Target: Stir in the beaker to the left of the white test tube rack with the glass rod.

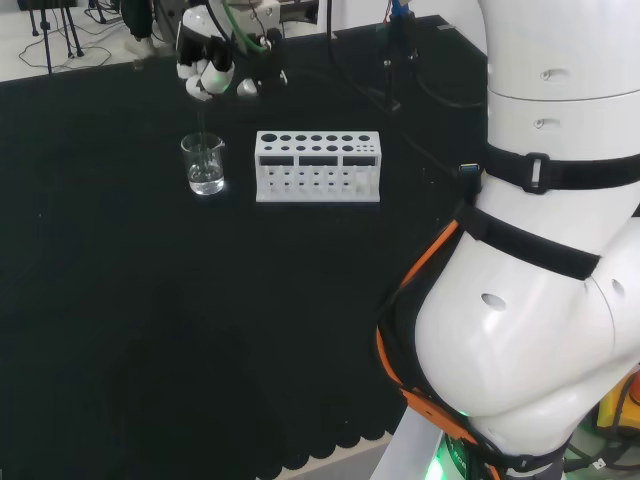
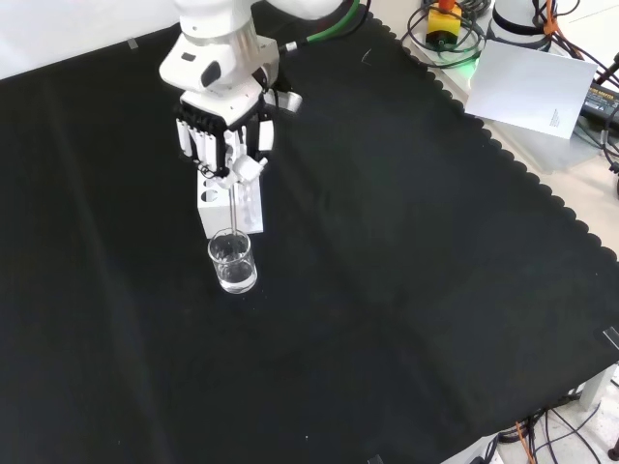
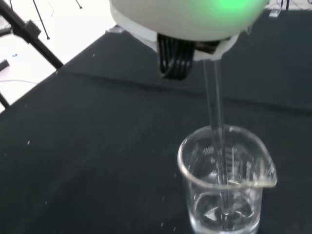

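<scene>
A clear glass beaker [image 1: 204, 165] [image 2: 233, 263] [image 3: 225, 183] with some clear liquid stands on the black cloth, left of the white test tube rack [image 1: 318, 166] in the head view. The hand [image 1: 207, 62] [image 2: 224, 135] hovers above the beaker, its fingers curled round the top of a glass rod [image 2: 235, 213] [image 3: 217, 131]. The rod hangs straight down and its lower end reaches into the beaker's liquid. In the front view the rack [image 2: 221, 210] lies just beyond the beaker, partly behind the hand.
The arm's big white links [image 1: 545, 230] stand at the right of the head view. Cables and a white box [image 2: 527, 82] lie off the cloth at the front view's upper right. Wide black cloth [image 2: 406, 290] spreads round the beaker.
</scene>
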Available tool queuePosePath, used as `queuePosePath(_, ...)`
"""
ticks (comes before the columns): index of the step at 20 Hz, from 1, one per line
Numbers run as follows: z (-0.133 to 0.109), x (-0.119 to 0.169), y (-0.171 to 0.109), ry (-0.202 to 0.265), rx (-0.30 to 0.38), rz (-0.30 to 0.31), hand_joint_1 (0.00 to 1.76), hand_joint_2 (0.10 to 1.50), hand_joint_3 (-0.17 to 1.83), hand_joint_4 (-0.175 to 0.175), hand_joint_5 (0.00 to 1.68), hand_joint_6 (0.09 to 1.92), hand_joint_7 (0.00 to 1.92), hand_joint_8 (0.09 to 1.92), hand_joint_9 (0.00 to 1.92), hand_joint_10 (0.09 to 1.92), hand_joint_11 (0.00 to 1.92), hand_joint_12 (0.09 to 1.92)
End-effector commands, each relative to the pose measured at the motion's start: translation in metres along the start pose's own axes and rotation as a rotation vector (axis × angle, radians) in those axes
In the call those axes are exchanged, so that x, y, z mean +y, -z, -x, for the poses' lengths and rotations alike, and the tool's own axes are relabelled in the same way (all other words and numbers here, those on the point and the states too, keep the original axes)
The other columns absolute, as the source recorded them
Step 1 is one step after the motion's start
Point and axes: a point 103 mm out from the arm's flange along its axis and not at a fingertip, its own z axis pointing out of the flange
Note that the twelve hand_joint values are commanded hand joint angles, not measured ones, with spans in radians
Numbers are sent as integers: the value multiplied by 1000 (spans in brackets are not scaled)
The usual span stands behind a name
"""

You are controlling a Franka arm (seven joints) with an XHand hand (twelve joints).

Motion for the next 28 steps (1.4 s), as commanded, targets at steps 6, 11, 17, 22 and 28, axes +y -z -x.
queuePosePath(6, 7, 0, 8, -28, -11, 3, 1328, 586, 787, -175, 1254, 503, 1345, 866, 1701, 686, 1314, 691)
queuePosePath(11, 3, 1, 9, -25, -27, 5, 1329, 586, 787, -175, 1254, 503, 1345, 866, 1700, 687, 1314, 691)
queuePosePath(17, 15, -4, 15, -44, -24, 10, 1329, 586, 787, -175, 1254, 503, 1345, 866, 1701, 687, 1315, 690)
queuePosePath(22, -1, -10, 13, -23, -19, 7, 1328, 587, 786, -175, 1253, 503, 1345, 866, 1701, 687, 1316, 690)
queuePosePath(28, -18, -1, 9, 0, -19, -4, 1328, 588, 785, -175, 1253, 502, 1345, 866, 1701, 687, 1317, 689)
